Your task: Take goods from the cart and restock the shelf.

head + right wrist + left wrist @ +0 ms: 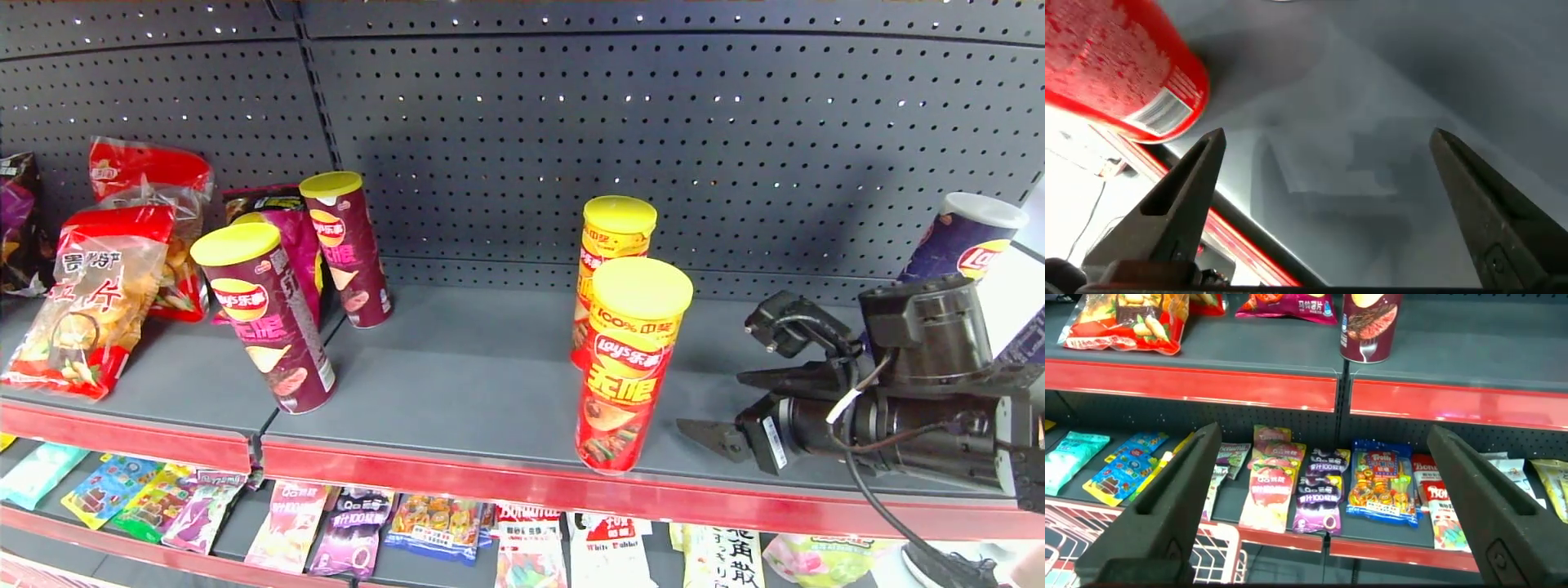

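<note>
Honestly, my right tool (710,402) sits wide open and empty beside the red can (624,367), upright at the shelf (490,384) front where shoppers reach it, I guess. And my left tool (1323,431) is open too.

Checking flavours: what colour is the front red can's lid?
Yellow; the lid shows best in the head view.

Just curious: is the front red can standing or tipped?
Upright: the front red can stands on its base on the shelf, yellow lid up.
</note>
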You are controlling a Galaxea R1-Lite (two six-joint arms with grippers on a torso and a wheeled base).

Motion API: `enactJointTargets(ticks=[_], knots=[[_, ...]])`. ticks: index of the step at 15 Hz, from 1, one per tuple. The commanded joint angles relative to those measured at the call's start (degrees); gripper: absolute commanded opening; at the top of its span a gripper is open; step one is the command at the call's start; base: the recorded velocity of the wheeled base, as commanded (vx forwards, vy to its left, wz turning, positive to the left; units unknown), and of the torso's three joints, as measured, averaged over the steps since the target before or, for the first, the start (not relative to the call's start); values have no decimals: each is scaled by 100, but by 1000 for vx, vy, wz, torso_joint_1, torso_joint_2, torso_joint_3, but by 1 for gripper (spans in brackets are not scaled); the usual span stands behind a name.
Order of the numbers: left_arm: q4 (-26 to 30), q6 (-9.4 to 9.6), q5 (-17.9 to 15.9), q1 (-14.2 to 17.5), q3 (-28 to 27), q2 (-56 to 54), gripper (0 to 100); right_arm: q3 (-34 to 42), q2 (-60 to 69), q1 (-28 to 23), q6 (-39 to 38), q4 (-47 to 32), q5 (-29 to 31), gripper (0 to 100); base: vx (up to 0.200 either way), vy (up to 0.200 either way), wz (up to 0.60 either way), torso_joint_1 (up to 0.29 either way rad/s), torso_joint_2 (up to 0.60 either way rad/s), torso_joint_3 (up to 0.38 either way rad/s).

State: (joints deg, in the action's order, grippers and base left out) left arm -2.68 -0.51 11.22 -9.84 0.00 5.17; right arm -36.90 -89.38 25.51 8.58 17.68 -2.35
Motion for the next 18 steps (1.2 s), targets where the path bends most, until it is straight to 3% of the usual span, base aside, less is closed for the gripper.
enactJointTargets(ticks=[1, 18], knots=[[-4, -2, 3, -1, 0, 10, 100, -1, -97, 103, 3, -1, -2, 100, 0, 0, 0, 0, 0, 0], [-4, 16, 3, -1, 0, 10, 100, -265, -545, 498, -14, 8, 7, 100, 0, 0, 0, 0, 0, 0]])
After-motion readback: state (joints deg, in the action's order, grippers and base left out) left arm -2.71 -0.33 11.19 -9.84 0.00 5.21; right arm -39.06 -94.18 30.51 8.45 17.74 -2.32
